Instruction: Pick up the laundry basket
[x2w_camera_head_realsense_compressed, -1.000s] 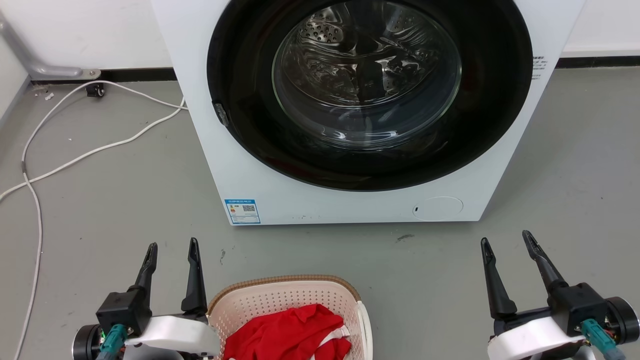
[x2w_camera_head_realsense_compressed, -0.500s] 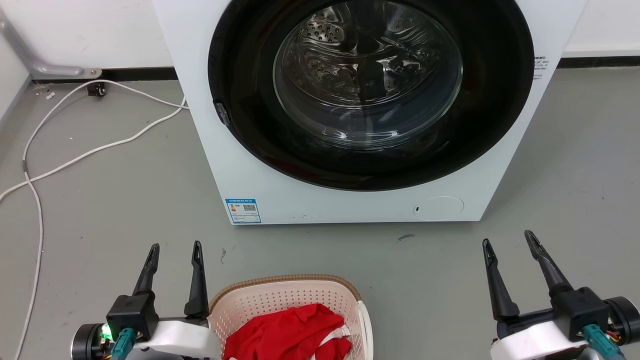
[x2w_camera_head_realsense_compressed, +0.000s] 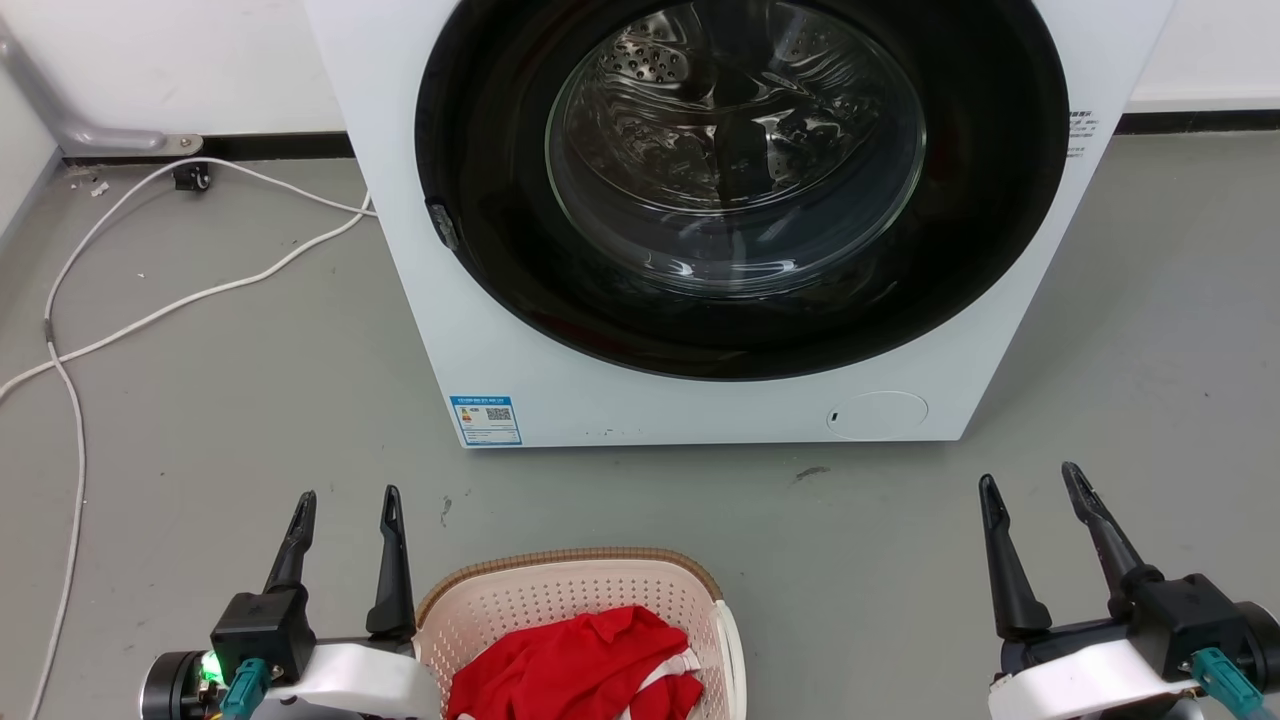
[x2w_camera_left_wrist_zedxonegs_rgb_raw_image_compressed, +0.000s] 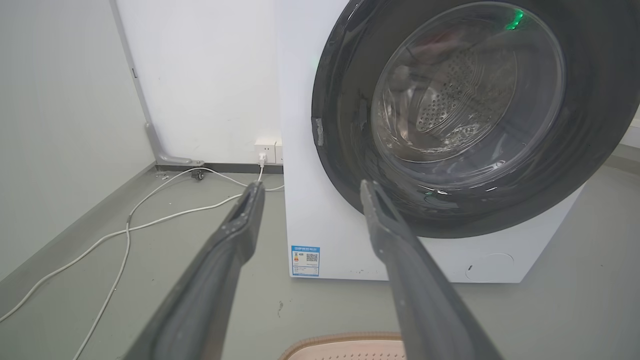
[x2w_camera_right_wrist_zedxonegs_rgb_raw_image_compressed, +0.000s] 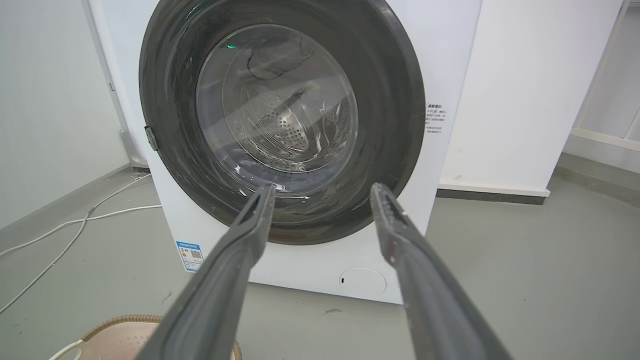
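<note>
White cable loops over the grey floor far left, out of my way. My left gripper sits low left in the head view with its fingers spread fairly wide and nothing between them, tips aimed at the washer. Its inner finger is just beside the basket's left rim; I can't tell if they touch.

The laundry basket is on the floor at bottom centre, right in front of me and well short of the washer, with its near side cut off by the frame edge. A red garment is heaped inside.

Handling call: it's thin perforated plastic, so I judge it light and fairly stiff, though the walls would likely flex if squeezed. The smooth plastic is probably slippery under the fingers. The load is soft and could shift if I tilt it.

Best hold looks like the white side handle on the right, plus its twin on the left, which my forearm hides. Pinching the woven-look rim is the fallback.

My right gripper is low right, well apart from the basket, fingers spread wide and empty.
</note>
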